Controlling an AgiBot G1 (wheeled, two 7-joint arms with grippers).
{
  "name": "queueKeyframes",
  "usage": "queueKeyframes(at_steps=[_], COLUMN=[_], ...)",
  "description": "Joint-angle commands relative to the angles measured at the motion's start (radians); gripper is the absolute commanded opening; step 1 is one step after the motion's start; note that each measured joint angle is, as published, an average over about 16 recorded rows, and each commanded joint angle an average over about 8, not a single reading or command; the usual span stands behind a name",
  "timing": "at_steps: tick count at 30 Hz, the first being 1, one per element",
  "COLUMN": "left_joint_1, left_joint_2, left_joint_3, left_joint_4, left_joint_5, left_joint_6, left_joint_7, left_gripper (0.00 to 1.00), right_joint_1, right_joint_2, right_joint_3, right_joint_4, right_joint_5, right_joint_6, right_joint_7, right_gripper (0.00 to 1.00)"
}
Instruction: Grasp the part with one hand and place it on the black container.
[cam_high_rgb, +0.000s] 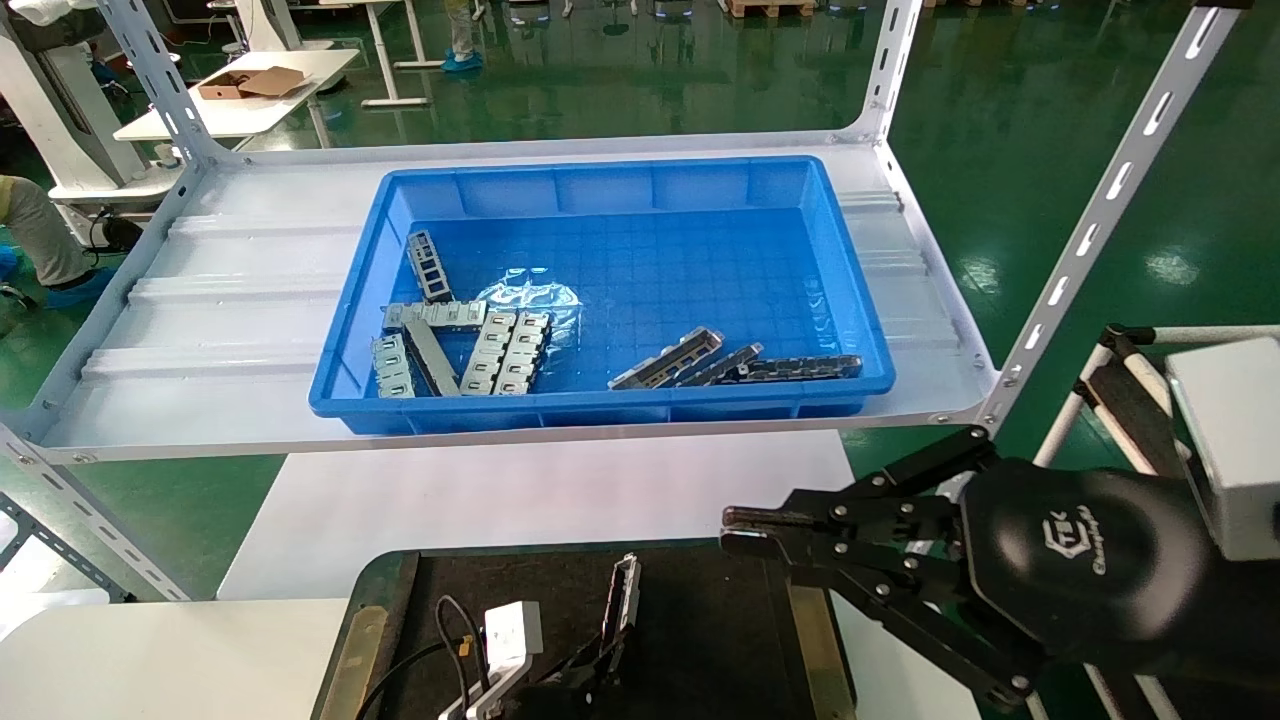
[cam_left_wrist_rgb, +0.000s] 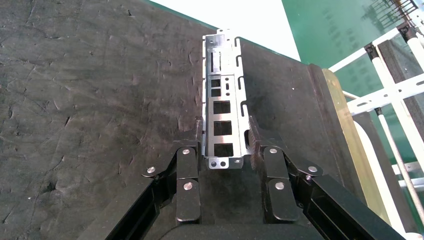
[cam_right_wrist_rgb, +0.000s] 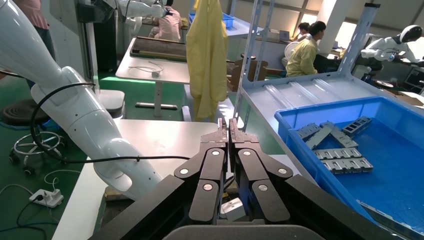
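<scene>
The part (cam_left_wrist_rgb: 222, 107), a slim grey metal channel bar with rectangular cutouts, sits between the fingers of my left gripper (cam_left_wrist_rgb: 223, 135), which is shut on its near end. It is over the black container (cam_left_wrist_rgb: 100, 90), close to the matte surface; I cannot tell whether it touches. In the head view the part (cam_high_rgb: 625, 590) stands out from the left gripper (cam_high_rgb: 598, 650) at the bottom, above the black container (cam_high_rgb: 720, 620). My right gripper (cam_high_rgb: 745, 530) is shut and empty, hovering at the container's right edge; it also shows in the right wrist view (cam_right_wrist_rgb: 229, 125).
A deep blue bin (cam_high_rgb: 600, 180) on the white rack shelf (cam_high_rgb: 230, 300) holds several more metal parts (cam_high_rgb: 460, 340); it also shows in the right wrist view (cam_right_wrist_rgb: 385, 175). White tabletops lie beside and beyond the container. Rack uprights (cam_high_rgb: 1090, 230) stand at the right.
</scene>
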Motion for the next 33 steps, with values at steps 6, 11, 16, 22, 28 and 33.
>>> queueKeyframes(at_steps=[6,11,16,22,28,33], left_joint_1=[-0.008,-0.010,-0.012,-0.024,-0.051,-0.074], left_joint_2=[-0.008,-0.010,-0.012,-0.027,-0.062,-0.097], left_joint_3=[0.016,0.021,0.023,0.020,0.007,-0.016], left_joint_4=[-0.008,-0.013,-0.019,-0.030,-0.029,-0.005], left_joint_5=[-0.027,-0.038,-0.041,-0.034,0.001,0.050], left_joint_6=[-0.003,-0.007,-0.012,0.001,0.086,0.208], left_joint_7=[0.002,0.002,0.004,0.009,0.020,0.046], left_gripper=[1.00,1.00,1.00,1.00,1.00,1.00], right_joint_1=[0.000,0.000,0.000,0.000,0.000,0.000], right_joint_2=[0.000,0.000,0.000,0.000,0.000,0.000], right_joint_3=[0.000,0.000,-0.001,-0.001,-0.001,-0.001], right_joint_4=[0.000,0.000,0.000,0.000,0.000,0.000], right_joint_5=[0.000,0.000,0.000,0.001,0.001,0.001], right_joint_6=[0.000,0.000,0.000,0.000,0.000,0.000], right_joint_7=[0.000,0.000,0.000,0.000,0.000,-0.001], right_gripper=[1.00,1.00,1.00,1.00,1.00,1.00])
